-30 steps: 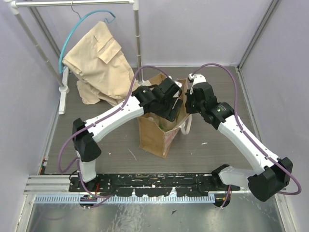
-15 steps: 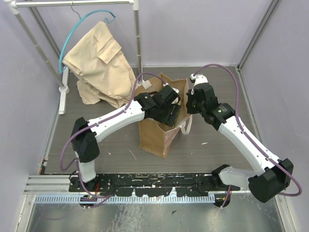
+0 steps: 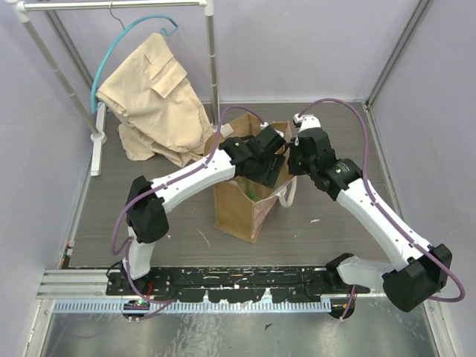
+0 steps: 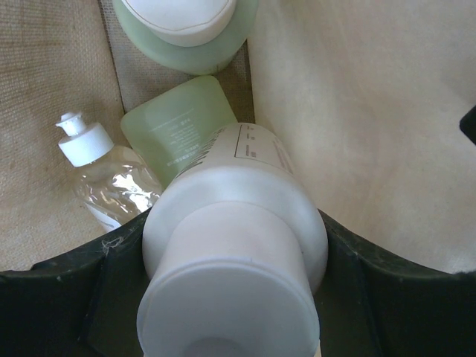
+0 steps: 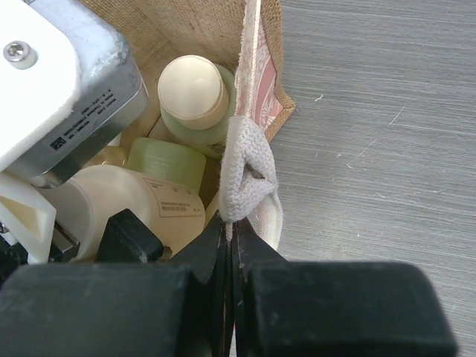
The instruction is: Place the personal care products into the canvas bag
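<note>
The tan canvas bag (image 3: pixel 234 212) stands upright mid-table. My left gripper (image 4: pixel 234 253) reaches down into its mouth (image 3: pixel 264 160), shut on the cream bottle (image 4: pixel 245 186), which hangs cap toward the camera. Below it on the bag's floor lie the green cylinder (image 4: pixel 182 126), the rounder green bottle with cream top (image 4: pixel 186 30) and a white-capped bottle (image 4: pixel 111 178). My right gripper (image 5: pixel 229 223) is shut on the whitish strap handle (image 5: pixel 245 178) at the bag's right rim (image 5: pixel 260 82). The right wrist view also shows the cream bottle (image 5: pixel 134 201) and the green cylinder (image 5: pixel 167 160).
A beige folded garment (image 3: pixel 152 97) hangs from a teal hanger on a white clothes rack (image 3: pixel 97 134) at the back left. Purple walls close in the grey table (image 3: pixel 335 223) on three sides. A metal rail (image 3: pixel 223 286) runs along the near edge.
My left arm has swung right and forward, carrying the cream bottle farther over and down into the bag's mouth. The right arm has kept still on the strap.
</note>
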Robot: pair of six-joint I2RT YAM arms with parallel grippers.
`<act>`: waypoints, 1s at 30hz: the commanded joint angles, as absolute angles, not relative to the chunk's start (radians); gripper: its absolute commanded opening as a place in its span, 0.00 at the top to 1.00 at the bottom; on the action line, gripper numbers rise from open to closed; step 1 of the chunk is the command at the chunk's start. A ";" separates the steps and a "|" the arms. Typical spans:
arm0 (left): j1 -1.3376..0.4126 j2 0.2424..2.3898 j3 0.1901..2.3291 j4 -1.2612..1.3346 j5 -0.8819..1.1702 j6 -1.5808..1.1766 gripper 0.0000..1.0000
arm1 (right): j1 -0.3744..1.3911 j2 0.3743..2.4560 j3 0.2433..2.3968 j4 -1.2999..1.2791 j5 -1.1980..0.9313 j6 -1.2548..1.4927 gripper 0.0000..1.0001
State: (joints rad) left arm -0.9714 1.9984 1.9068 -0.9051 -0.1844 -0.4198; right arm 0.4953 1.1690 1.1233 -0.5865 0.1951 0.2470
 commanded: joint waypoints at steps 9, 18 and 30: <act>-0.970 1.987 1.870 -0.933 -0.211 -0.429 0.40 | 0.479 1.123 1.130 -0.563 0.246 0.259 0.99; -0.970 1.963 1.845 -0.917 -0.161 -0.439 0.05 | 0.472 1.125 1.127 -0.561 0.231 0.258 0.99; -0.971 1.805 1.821 -0.903 -0.184 -0.436 0.02 | 0.471 1.160 1.192 -0.570 0.173 0.235 0.85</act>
